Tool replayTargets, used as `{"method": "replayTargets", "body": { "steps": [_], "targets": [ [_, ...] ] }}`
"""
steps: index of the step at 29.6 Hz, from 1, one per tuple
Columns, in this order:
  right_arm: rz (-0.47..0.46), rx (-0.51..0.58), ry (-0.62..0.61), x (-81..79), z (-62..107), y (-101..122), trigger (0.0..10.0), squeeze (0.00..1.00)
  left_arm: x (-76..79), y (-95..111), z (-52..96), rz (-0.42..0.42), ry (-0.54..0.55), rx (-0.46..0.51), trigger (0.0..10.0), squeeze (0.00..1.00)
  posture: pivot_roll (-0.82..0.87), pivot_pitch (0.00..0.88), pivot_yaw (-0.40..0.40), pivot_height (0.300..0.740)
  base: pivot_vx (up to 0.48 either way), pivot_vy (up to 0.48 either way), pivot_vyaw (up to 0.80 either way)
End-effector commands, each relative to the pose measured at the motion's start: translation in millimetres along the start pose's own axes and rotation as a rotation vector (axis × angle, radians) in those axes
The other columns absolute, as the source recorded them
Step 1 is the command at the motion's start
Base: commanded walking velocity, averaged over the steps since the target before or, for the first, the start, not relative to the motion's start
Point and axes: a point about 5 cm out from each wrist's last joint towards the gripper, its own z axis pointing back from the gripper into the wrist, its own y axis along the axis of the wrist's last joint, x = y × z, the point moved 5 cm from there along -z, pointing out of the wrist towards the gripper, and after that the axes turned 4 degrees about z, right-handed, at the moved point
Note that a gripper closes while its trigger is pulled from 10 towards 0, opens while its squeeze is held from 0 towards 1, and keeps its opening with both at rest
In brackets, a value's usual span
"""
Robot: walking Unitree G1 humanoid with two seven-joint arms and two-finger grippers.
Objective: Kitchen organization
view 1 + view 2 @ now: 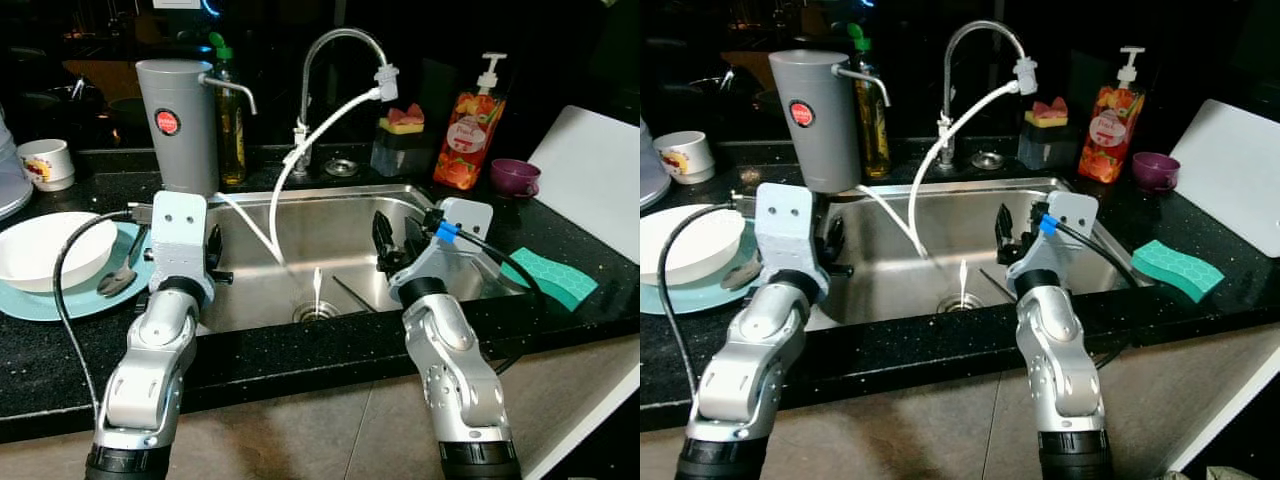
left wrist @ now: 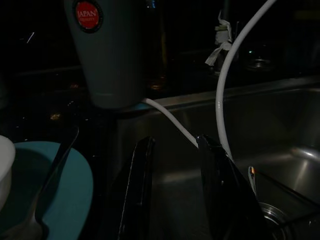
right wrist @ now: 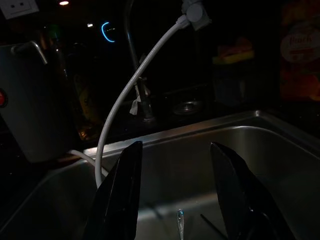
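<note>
Both my grippers hang over the sink (image 1: 345,200), left gripper (image 2: 175,195) and right gripper (image 3: 177,195) each with fingers spread, holding nothing. Bowl (image 1: 45,248) and spoon (image 1: 118,278) sit on the plate (image 1: 60,300) at the worktop's left edge. Bowl looks rigid, breakable, slick; I'd pinch its rim.

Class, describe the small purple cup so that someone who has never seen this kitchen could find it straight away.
Start at the stainless steel sink set in the black speckled counter and look to its far right corner, where an orange pump-top soap bottle stands. Just right of that bottle sits the small purple cup, the only purple thing there, low and round.
</note>
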Motion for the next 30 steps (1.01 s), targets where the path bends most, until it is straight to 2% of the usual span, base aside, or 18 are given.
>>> {"method": "replayTargets", "body": {
  "steps": [1,16,30],
  "targets": [
    [-0.005,0.008,-0.003,-0.5,1.9,2,10.0,0.0,4.4,-3,-1.5,-0.012,-0.014,-0.019,10.0,0.0,0.16,0.086,-0.049,0.74,0.0,0.0,0.0],
    [-0.004,0.025,-0.016,1.7,2.9,4,10.0,0.0,13.8,-1,-2.2,0.006,-0.061,0.011,10.0,0.0,0.15,0.038,-0.025,0.74,0.0,0.0,0.0],
    [0.002,0.014,-0.032,6.9,6.4,1,10.0,0.0,19.1,-1,-0.5,0.025,-0.071,0.013,10.0,0.0,0.15,0.046,-0.024,0.74,0.0,0.0,0.0]
  ]
}}
